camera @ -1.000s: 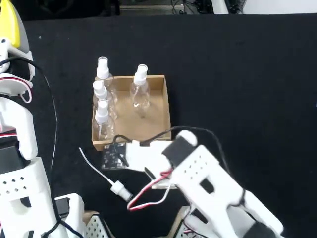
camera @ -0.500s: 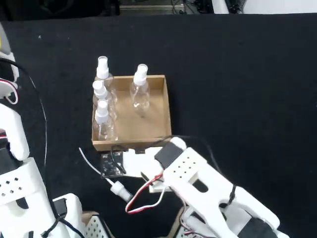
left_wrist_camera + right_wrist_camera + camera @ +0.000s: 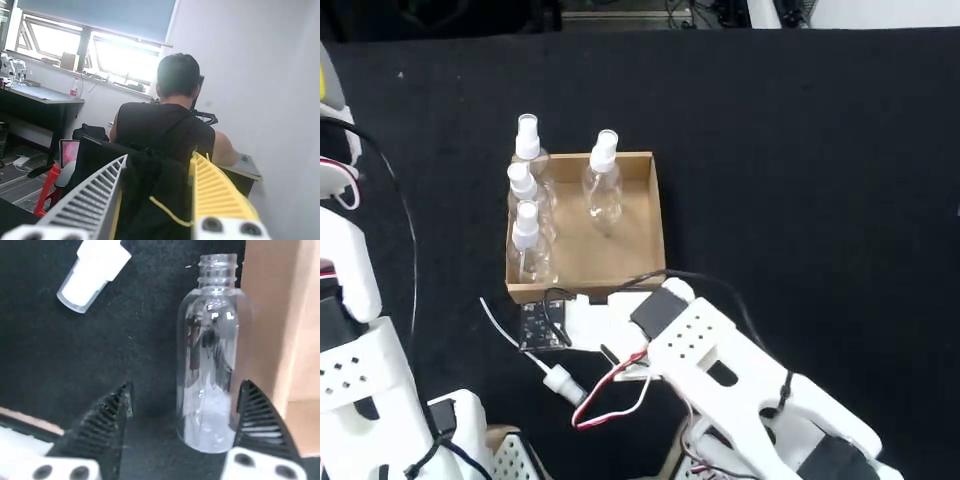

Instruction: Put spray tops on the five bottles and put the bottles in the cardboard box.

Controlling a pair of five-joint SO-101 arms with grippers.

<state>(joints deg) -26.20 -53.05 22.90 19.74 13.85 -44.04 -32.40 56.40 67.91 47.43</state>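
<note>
From above, even light falls on a black bench (image 3: pixel 800 150) that swallows it, so shadows barely show. The white arms (image 3: pixel 740 380) stand out very bright against it. The capped bottles (image 3: pixel 603 190) carry small glints, and the box (image 3: pixel 620 250) floor is evenly lit.

In the left wrist view, daylight pours through windows (image 3: pixel 125 57) burned out to white, and the room in front sits darker. The left hand (image 3: pixel 159 157) catches light on its yellow finger (image 3: pixel 220 195).

In the right wrist view, the uncapped bottle (image 3: pixel 212 355) shows white glare spots and dark reflections. The spray top (image 3: pixel 95 272) is washed pale.
</note>
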